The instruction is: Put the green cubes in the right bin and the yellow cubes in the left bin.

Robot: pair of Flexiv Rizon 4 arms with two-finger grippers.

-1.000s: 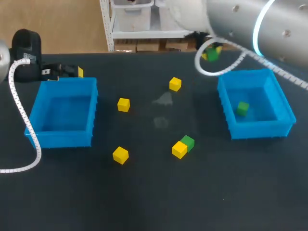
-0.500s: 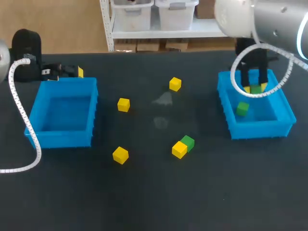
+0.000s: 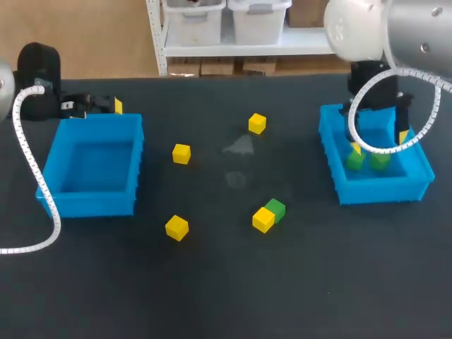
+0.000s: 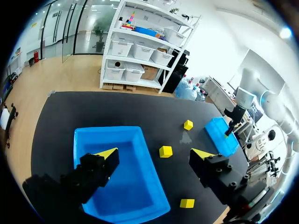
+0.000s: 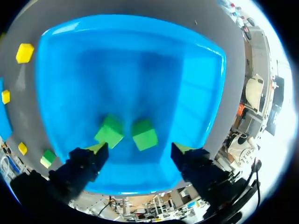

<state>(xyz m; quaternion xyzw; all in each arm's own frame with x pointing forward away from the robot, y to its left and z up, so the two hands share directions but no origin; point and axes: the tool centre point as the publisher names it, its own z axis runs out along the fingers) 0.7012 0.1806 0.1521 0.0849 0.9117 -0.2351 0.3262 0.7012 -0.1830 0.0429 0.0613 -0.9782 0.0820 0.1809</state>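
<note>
Green cubes (image 5: pixel 145 135): two lie in the blue plastic right bin (image 5: pixel 196 84), just beneath the wide-open, empty right gripper (image 5: pixel 138 150). Outstanding: one green cube (image 3: pixel 275 209), four yellow cubes (image 3: pixel 181 153). The left gripper (image 4: pixel 155 153) is spread wide, with the empty left bin (image 4: pixel 131 196) ahead of it.

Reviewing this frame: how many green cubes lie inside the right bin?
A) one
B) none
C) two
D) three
C: the right wrist view shows one green cube beside a second green cube on the floor of the right bin.
</note>
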